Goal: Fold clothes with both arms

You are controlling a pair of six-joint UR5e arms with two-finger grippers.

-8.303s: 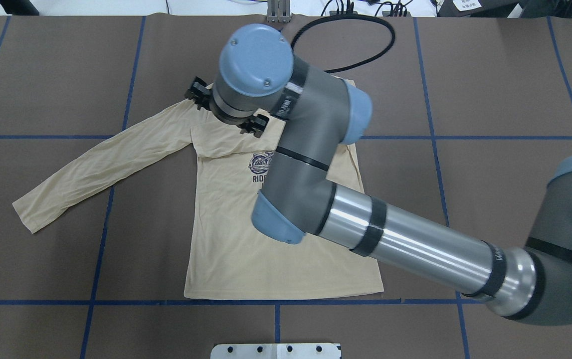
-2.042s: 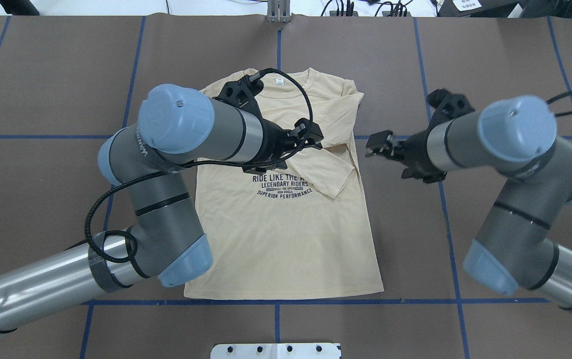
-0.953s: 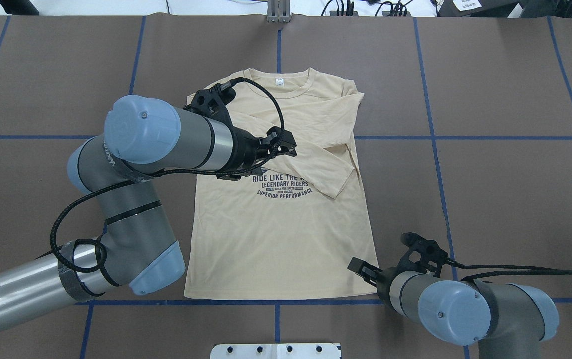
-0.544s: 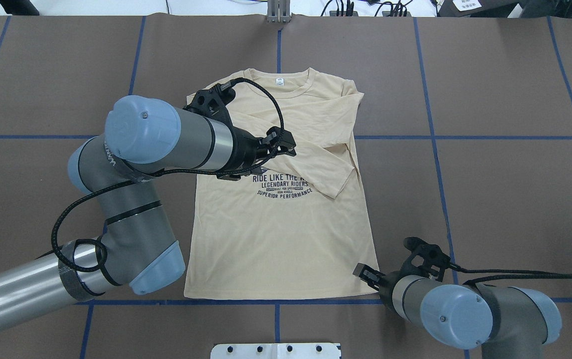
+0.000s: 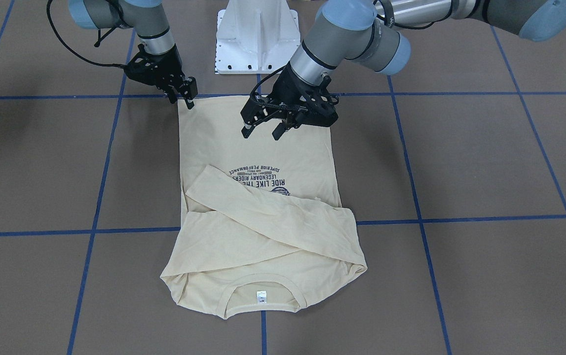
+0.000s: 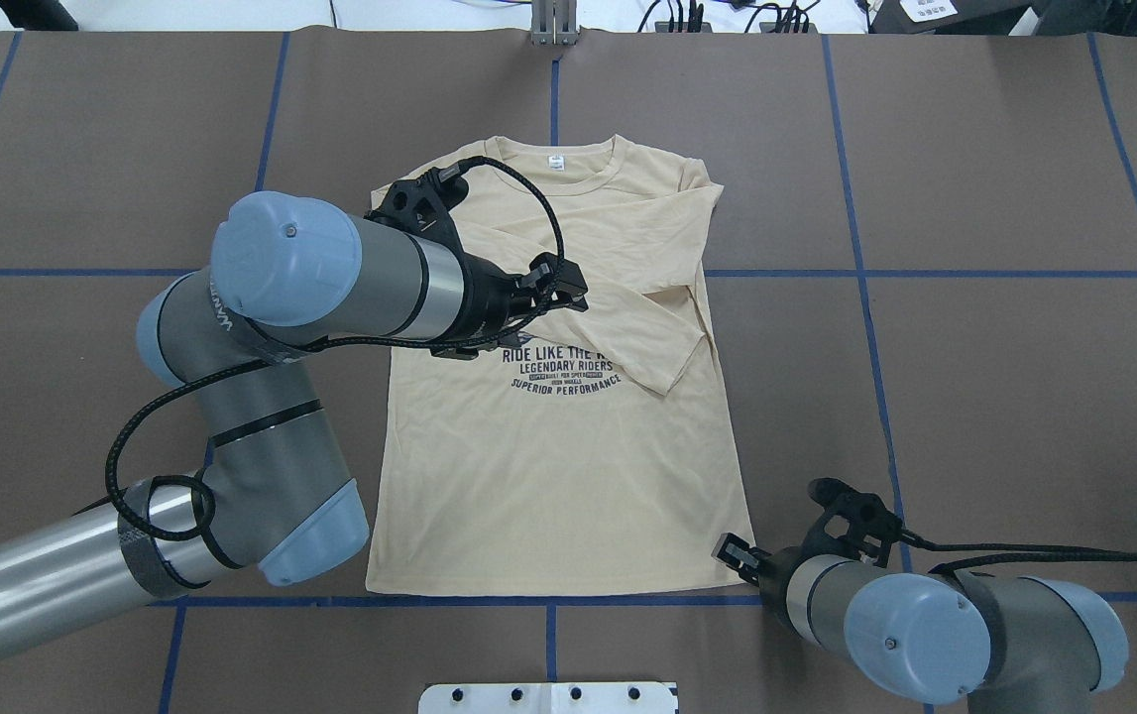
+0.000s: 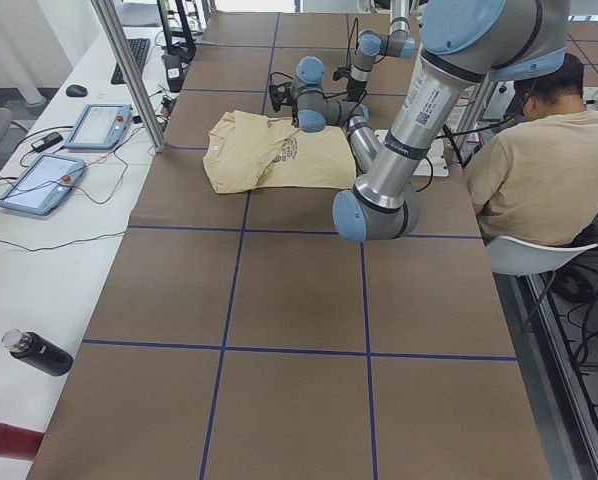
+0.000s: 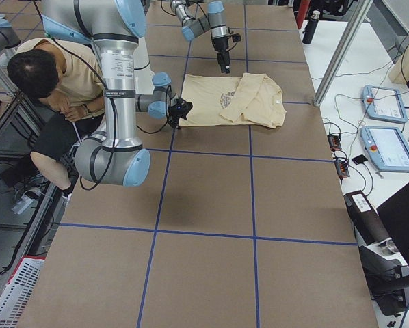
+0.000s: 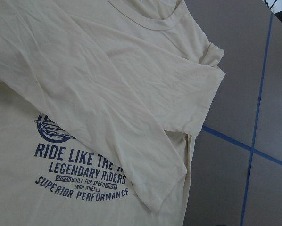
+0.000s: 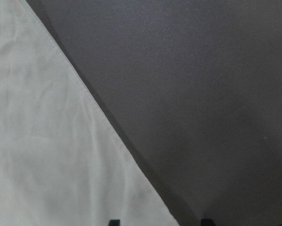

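Observation:
The cream-yellow T-shirt (image 6: 558, 476) lies flat, print up, with both long sleeves folded across its chest (image 5: 263, 217). The collar and white tag (image 6: 555, 162) point away from the robot. My left gripper (image 5: 262, 132) is open and empty, hovering over the shirt's body near the navy print (image 6: 565, 372). My right gripper (image 5: 188, 97) is low at the shirt's hem corner on the robot's right (image 6: 732, 548). Its wrist view shows two fingertips apart at the bottom edge, with the shirt's edge (image 10: 108, 141) running between them. It is open.
The white pedestal base (image 5: 257, 34) stands at the robot's edge of the brown table, which is marked with blue tape lines (image 6: 865, 273). An operator (image 7: 539, 160) sits behind the robot. Control tablets (image 8: 389, 147) and a bottle (image 7: 39, 352) lie on the side bench.
The spread sleeve is now folded over the chest. The right arm swung from beside the shirt down to the hem corner, then crept slightly toward the robot. The left arm moved in over the shirt.

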